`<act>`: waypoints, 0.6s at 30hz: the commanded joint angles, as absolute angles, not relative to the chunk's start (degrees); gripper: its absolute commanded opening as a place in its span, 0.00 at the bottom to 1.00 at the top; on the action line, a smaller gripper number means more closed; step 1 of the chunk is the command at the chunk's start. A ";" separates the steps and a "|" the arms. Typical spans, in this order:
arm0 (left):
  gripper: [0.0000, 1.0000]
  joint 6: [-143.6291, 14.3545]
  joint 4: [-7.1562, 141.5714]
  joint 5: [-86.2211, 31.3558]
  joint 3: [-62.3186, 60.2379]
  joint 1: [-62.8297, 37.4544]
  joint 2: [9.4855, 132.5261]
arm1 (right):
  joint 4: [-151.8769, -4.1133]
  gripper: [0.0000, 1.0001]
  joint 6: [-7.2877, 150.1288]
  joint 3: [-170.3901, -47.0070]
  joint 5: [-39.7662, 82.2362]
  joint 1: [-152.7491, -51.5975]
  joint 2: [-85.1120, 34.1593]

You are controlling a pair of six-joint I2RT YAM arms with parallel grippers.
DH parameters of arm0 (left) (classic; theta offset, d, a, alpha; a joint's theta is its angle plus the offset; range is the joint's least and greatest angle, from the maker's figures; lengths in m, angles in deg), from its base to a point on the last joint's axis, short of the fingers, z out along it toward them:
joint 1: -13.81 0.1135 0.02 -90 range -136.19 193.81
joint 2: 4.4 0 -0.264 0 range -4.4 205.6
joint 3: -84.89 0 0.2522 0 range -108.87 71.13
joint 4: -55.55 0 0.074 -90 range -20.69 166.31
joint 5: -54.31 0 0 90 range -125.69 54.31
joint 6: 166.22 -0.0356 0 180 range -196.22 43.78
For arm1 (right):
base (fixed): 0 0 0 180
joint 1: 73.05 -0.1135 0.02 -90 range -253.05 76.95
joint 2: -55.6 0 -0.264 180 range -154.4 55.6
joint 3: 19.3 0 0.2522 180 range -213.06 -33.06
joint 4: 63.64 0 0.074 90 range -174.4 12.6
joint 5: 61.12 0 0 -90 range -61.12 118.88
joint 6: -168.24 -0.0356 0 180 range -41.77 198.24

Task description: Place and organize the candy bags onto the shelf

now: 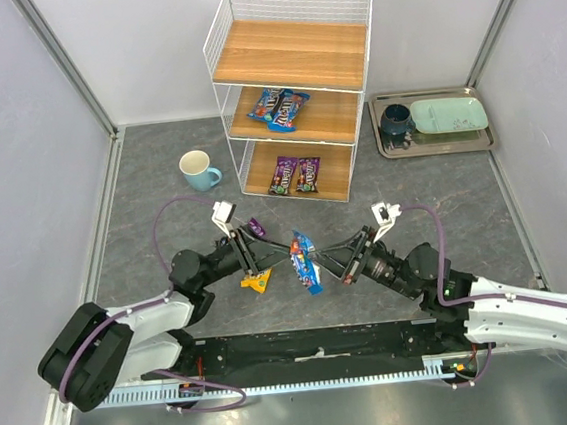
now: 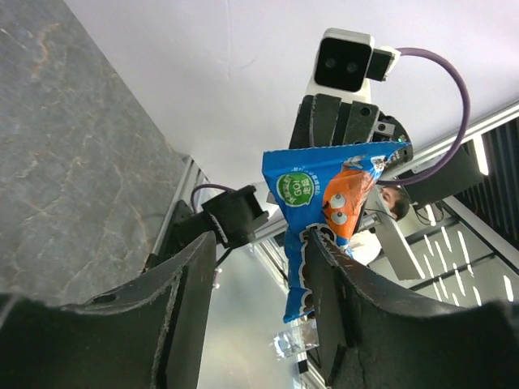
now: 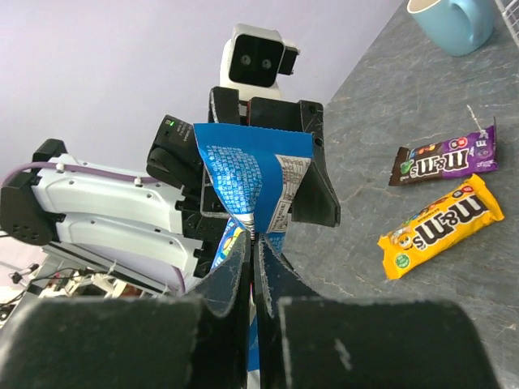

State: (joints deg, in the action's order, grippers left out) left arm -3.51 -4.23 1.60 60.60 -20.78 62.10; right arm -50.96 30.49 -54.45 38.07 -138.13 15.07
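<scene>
My right gripper (image 1: 326,257) (image 3: 253,243) is shut on the middle of a blue candy bag (image 1: 305,261) (image 3: 243,170) and holds it above the table between both arms. My left gripper (image 1: 272,249) (image 2: 259,243) is open; the blue bag (image 2: 324,194) hangs just by its right finger (image 2: 340,300). A yellow bag (image 1: 257,282) (image 3: 438,225) and a purple bag (image 1: 255,225) (image 3: 444,158) lie on the table under the left arm. The white wire shelf (image 1: 293,51) holds two blue bags (image 1: 279,107) on its middle board and two purple/brown bags (image 1: 295,174) on its bottom board.
A light blue cup (image 1: 197,169) (image 3: 450,20) stands left of the shelf. A metal tray (image 1: 433,148) at the back right holds a dark cup (image 1: 395,121) and a green plate (image 1: 450,114). Walls close in the table on both sides.
</scene>
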 commanded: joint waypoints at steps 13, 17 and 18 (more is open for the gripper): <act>0.45 -2.21 -25.87 -3.52 58.65 -27.32 58.71 | -55.59 0.06 30.60 -54.25 39.77 -138.00 23.08; 0.45 -2.04 -25.87 -3.79 58.03 -27.32 57.56 | -56.57 0.06 30.60 -53.98 39.86 -137.91 24.14; 0.45 -1.86 -25.87 -3.70 57.86 -27.32 57.74 | -56.48 0.06 30.51 -53.98 39.86 -138.00 24.05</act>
